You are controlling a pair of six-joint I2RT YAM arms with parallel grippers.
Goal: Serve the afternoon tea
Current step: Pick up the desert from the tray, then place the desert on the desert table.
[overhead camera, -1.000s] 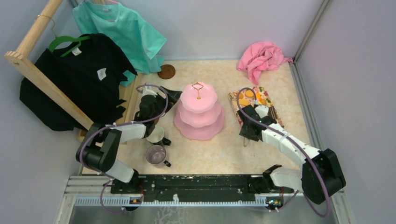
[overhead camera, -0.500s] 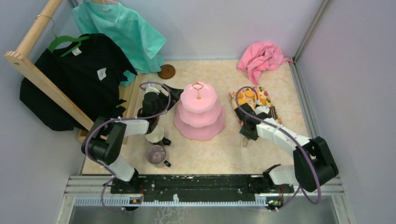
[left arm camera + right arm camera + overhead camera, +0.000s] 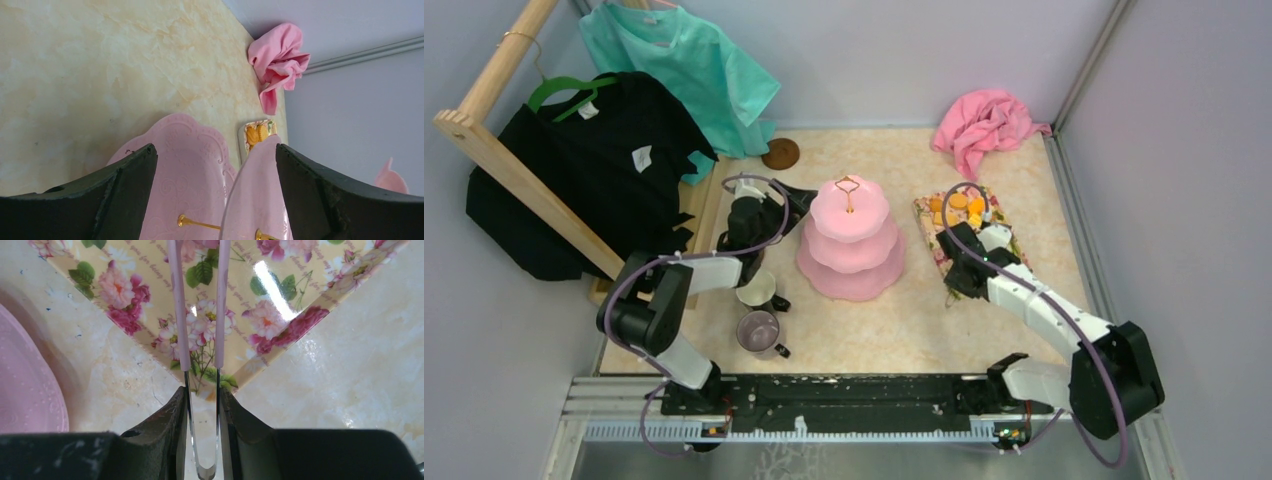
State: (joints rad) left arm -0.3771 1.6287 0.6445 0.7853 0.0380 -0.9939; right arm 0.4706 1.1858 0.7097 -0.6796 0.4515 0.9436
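The pink three-tier cake stand [image 3: 851, 240] with its gold loop [image 3: 848, 185] stands mid-table, its tiers bare. Orange and yellow snacks [image 3: 959, 208] lie on the far end of the floral mat [image 3: 999, 240]. My right gripper [image 3: 967, 268] is shut on pink-armed metal tongs [image 3: 179, 315], whose arms reach over the mat [image 3: 260, 300]; their tips are out of frame. My left gripper [image 3: 746, 215] is open and empty, just left of the stand [image 3: 190, 175]. The white mug [image 3: 757, 289] and the grey-purple mug [image 3: 759, 330] stand near the left arm. One brown saucer [image 3: 780, 153] lies at the back.
A pink cloth [image 3: 984, 125] is bunched at the back right. A wooden clothes rack [image 3: 514, 170] with black and teal shirts fills the left side. Grey walls close in the table on the right and at the back.
My right gripper with the tongs has shifted a little right. My left gripper edged slightly towards the stand, then held still.
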